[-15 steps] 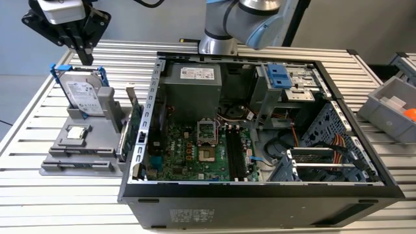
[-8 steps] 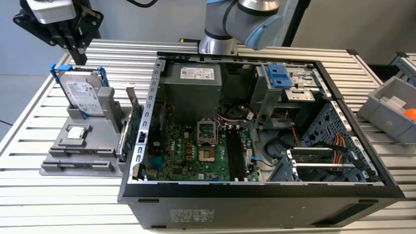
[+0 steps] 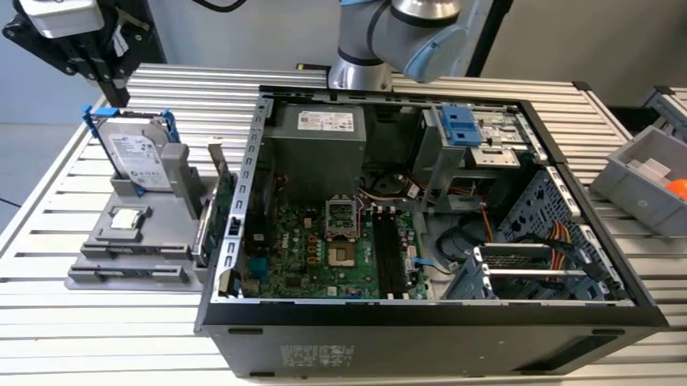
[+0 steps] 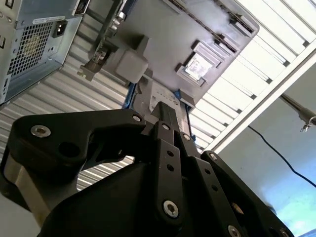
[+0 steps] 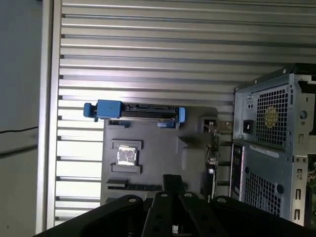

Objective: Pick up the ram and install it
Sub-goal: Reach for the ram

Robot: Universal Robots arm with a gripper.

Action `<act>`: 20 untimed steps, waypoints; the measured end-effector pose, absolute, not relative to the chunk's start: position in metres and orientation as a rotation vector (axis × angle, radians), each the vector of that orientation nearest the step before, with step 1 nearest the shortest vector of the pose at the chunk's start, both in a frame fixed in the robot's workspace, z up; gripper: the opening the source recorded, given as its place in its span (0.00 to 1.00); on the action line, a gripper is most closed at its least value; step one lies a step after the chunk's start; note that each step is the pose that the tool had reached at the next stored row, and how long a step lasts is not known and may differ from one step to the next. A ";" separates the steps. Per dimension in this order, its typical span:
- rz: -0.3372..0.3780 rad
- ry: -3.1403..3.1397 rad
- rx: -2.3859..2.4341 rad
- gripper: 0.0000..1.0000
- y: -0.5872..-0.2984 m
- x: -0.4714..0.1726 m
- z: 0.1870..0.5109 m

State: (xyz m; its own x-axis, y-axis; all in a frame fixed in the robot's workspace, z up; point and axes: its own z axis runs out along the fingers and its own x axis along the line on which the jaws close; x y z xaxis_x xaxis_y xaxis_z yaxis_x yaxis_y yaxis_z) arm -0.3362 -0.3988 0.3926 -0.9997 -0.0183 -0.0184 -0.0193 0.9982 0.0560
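Note:
The ram (image 5: 134, 186) is a thin dark stick lying in a slot of the grey holder (image 5: 163, 148), at the end farthest from the upright hard drive; in the exterior view the ram (image 3: 137, 273) is at the holder's front. My gripper (image 3: 114, 95) hangs above the holder at the exterior view's left, well above the hard drive (image 3: 140, 157). In both wrist views its black fingers (image 5: 173, 181) sit pressed together, shut on nothing. The open computer case (image 3: 231, 241) lies beside the holder, with black memory slots (image 3: 388, 257) on its motherboard.
A processor chip (image 3: 127, 219) rests mid-holder. A green expansion card (image 3: 221, 211) stands upright between the holder and the case wall. A grey bin (image 3: 644, 181) with an orange item sits at the exterior view's right. The arm's base (image 3: 359, 76) rises behind the case.

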 end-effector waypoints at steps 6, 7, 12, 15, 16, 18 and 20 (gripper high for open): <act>0.088 3.122 -0.028 0.00 -0.399 -0.347 0.393; 0.088 3.122 -0.028 0.00 -0.399 -0.348 0.393; 0.088 3.122 -0.027 0.00 -0.399 -0.352 0.392; 0.088 3.123 -0.025 0.00 -0.399 -0.354 0.392; 0.088 3.123 -0.024 0.00 -0.399 -0.355 0.392; 0.088 3.123 -0.024 0.00 -0.399 -0.356 0.392; 0.088 3.123 -0.024 0.00 -0.399 -0.357 0.392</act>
